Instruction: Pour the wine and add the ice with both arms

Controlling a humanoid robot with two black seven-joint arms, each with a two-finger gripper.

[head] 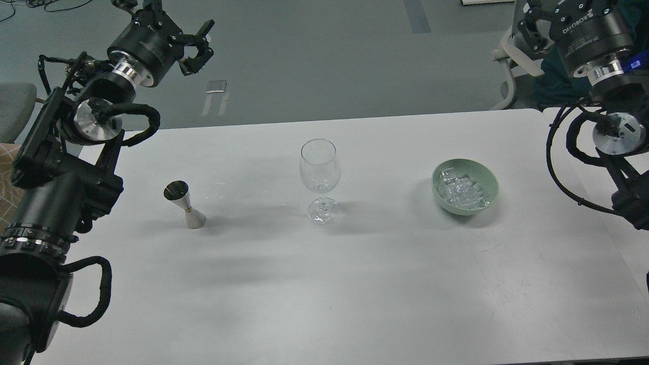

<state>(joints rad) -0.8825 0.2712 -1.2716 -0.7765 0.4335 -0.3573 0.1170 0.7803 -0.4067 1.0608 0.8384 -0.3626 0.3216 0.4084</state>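
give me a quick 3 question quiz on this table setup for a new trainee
1. True or false: the wine glass stands upright between the metal jigger and the green bowl.
2. Where is the ice? A) in the glass B) in the green bowl C) loose on the table
3. Fill in: the left gripper hangs above the floor beyond the table's far edge and holds ____.

Key
1. True
2. B
3. nothing; its jaws are open and empty
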